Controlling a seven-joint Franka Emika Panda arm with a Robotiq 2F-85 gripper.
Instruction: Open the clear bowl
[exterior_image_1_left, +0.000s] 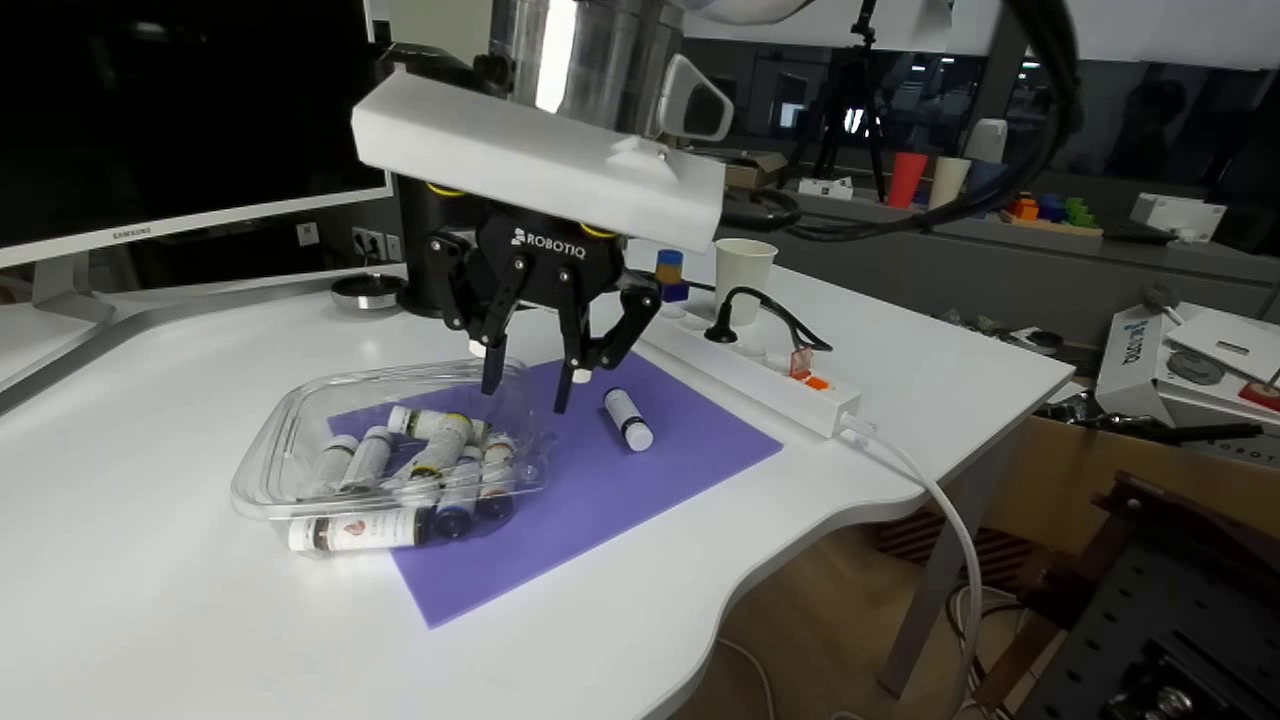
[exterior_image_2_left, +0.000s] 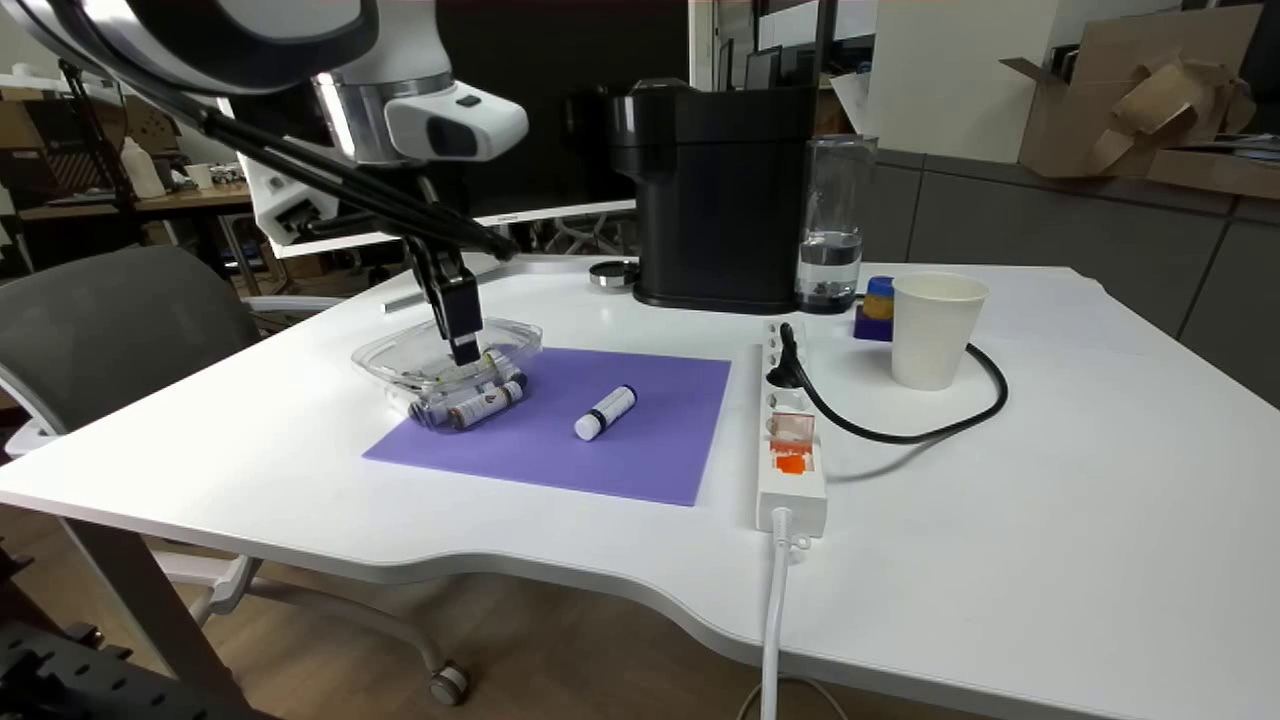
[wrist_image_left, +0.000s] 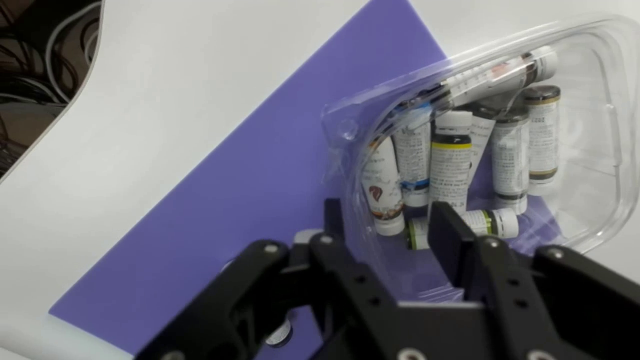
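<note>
The clear bowl (exterior_image_1_left: 268, 440) sits partly on a purple sheet and holds several small white-labelled bottles (wrist_image_left: 450, 165). Its see-through rim (wrist_image_left: 619, 135) shows in the wrist view; whether a lid lies over it I cannot tell. My gripper (exterior_image_1_left: 526, 395) points down at the bowl's side, jaws parted. From the wrist view, one finger (wrist_image_left: 334, 217) is outside the rim above the sheet and the other is over the bowl's inside, with the clear edge passing between them. Nothing is visibly gripped; contact with the rim cannot be told. The gripper (exterior_image_2_left: 465, 352) appears side-on in an exterior view.
A single white tube (exterior_image_1_left: 628, 420) lies on the purple sheet (exterior_image_2_left: 620, 475) beside the bowl. Beyond the sheet runs a white power strip (exterior_image_2_left: 790, 495) with a black plug and cord. A paper cup (exterior_image_2_left: 932, 335), coffee machine (exterior_image_2_left: 710, 200) and monitor (exterior_image_1_left: 160, 110) stand farther off.
</note>
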